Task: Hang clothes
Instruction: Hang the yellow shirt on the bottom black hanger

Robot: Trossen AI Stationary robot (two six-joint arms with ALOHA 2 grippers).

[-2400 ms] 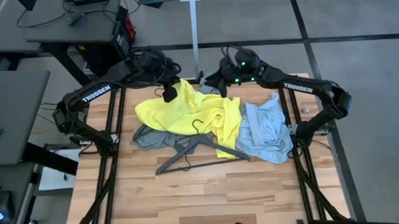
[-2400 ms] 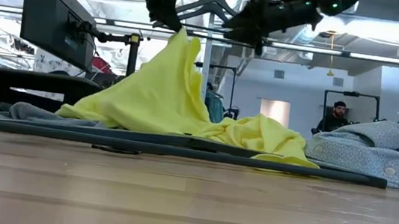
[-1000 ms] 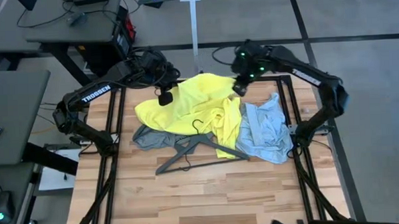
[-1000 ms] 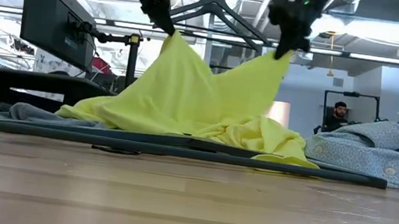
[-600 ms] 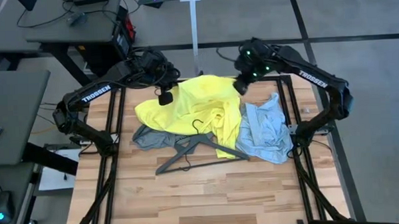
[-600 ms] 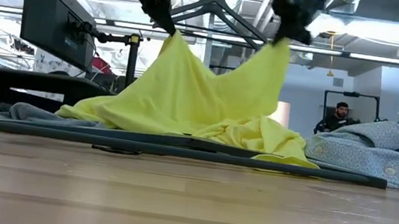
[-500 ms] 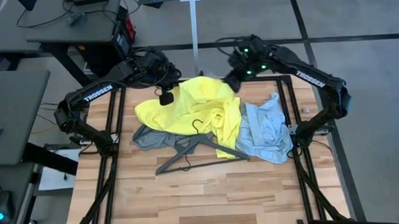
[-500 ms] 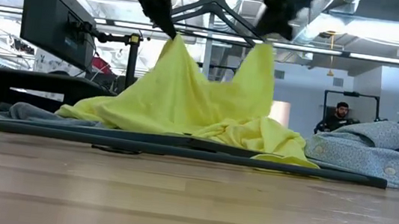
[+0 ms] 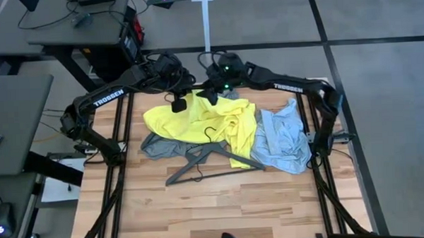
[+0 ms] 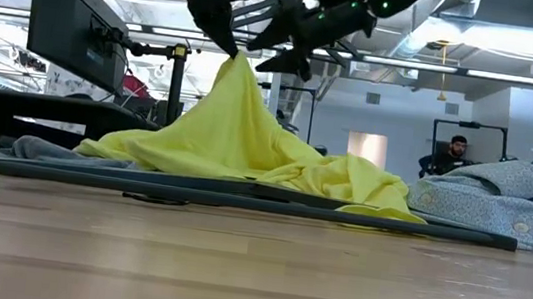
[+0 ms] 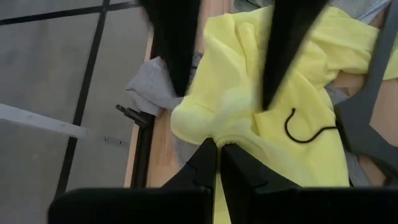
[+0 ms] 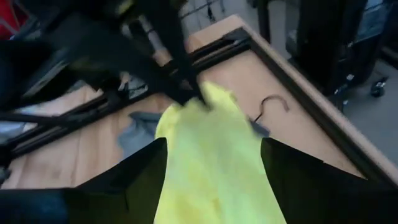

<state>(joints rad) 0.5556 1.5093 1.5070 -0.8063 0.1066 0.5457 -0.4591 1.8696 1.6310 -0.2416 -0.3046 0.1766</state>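
Note:
The neon-yellow T-shirt lies at the table's far middle, with one part raised into a peak. My left gripper is shut on that peak. My right gripper is open just right of the left one. Its fingers stand on either side of the raised cloth, and it holds nothing. The grey T-shirt lies partly under the yellow one. The light-blue shirt lies crumpled at the right. My left gripper pinches a bunched edge of the yellow T-shirt between its two shut fingers, slanting down from the far left. The cloth hangs from the fingers like a tent. The rest of the shirt lies on the table and on the other clothes.
A black hanger lies on the table in front of the clothes, and another hanger's hook lies on the yellow shirt. A rail with hangers stands behind the table's far edge. Bare wood lies toward the near edge.
My right gripper held a second part of the yellow shirt raised. It has gone toward the table's left, up to my left gripper, and has opened and let go. That part has fallen. The shirt now has one peak, held by my left gripper.

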